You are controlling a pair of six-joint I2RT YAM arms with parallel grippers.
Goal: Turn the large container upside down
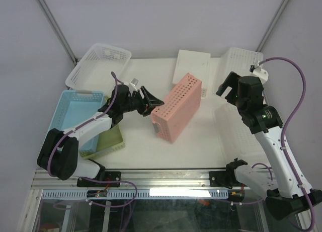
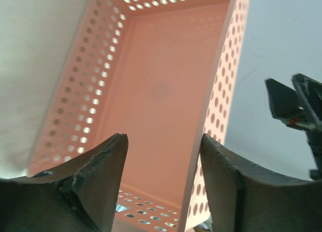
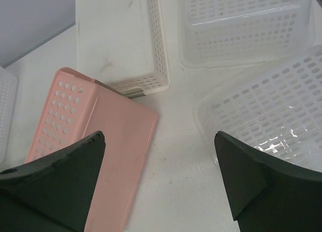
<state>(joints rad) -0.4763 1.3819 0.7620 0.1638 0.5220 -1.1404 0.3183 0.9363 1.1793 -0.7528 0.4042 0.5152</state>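
Note:
The large pink perforated container (image 1: 177, 107) is tipped up on its long side in the middle of the table, its flat bottom facing up and to the right. My left gripper (image 1: 151, 102) is at its left end, open. In the left wrist view I look into the container's inside (image 2: 161, 86); one wall rim runs between the open left gripper's (image 2: 162, 141) fingers, close to the right finger (image 2: 226, 186). My right gripper (image 1: 226, 86) is open and empty, above the table to the container's right. The right wrist view shows the pink bottom (image 3: 100, 156) below the open right gripper (image 3: 159, 136).
A white basket (image 1: 100, 63) stands at the back left. A blue basket (image 1: 75, 111) and a green tub (image 1: 111, 140) sit under my left arm. An upturned white container (image 1: 191, 68) lies behind the pink one. Clear baskets stand at the back right (image 1: 241, 61) and right (image 1: 236, 126).

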